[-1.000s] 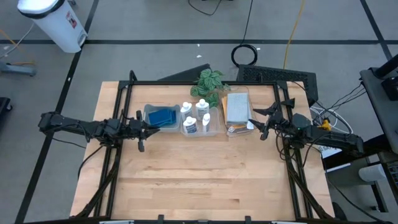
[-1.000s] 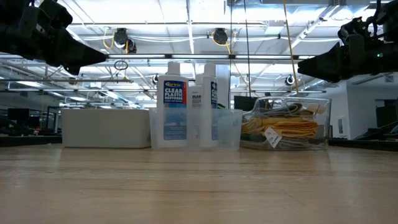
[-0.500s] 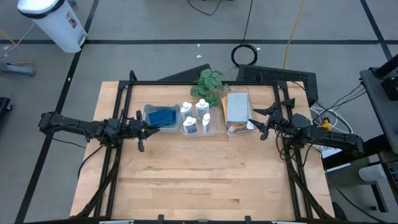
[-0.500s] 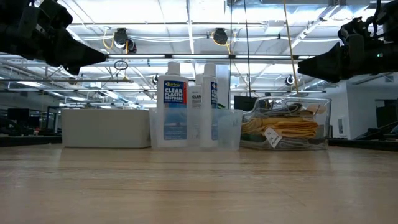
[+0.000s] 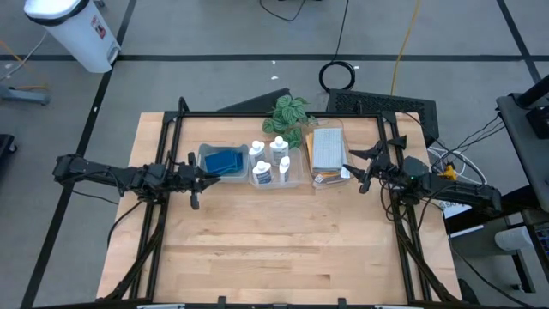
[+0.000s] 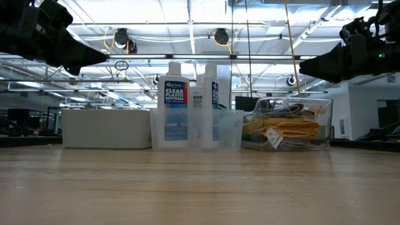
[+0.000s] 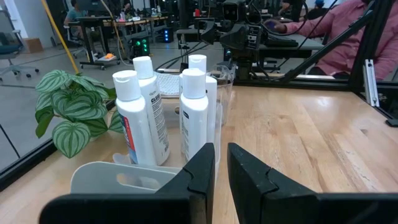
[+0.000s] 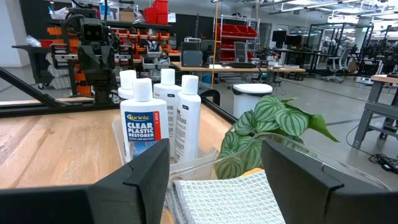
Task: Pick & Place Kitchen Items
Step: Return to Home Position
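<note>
**Fig.** Homing, with all items binned. Sponges (image 5: 225,160), bottles (image 5: 263,174) and cloths (image 5: 327,148) sit in a row of bins (image 5: 299,178) at the far side of the worktop (image 5: 274,249).

My left pincer (image 5: 202,178), at the sponge end of the row, is closed to a narrow slit and holds nothing. My right pincer (image 5: 353,172), at the cloth end, gapes wide and is empty.

To home well, I would raise each arm first, then draw it straight back, so no finger clips a rim.

Bottle labels read "CLEAR PLASTIC RESTORER". The logo above appears to read "Star brite".
</note>
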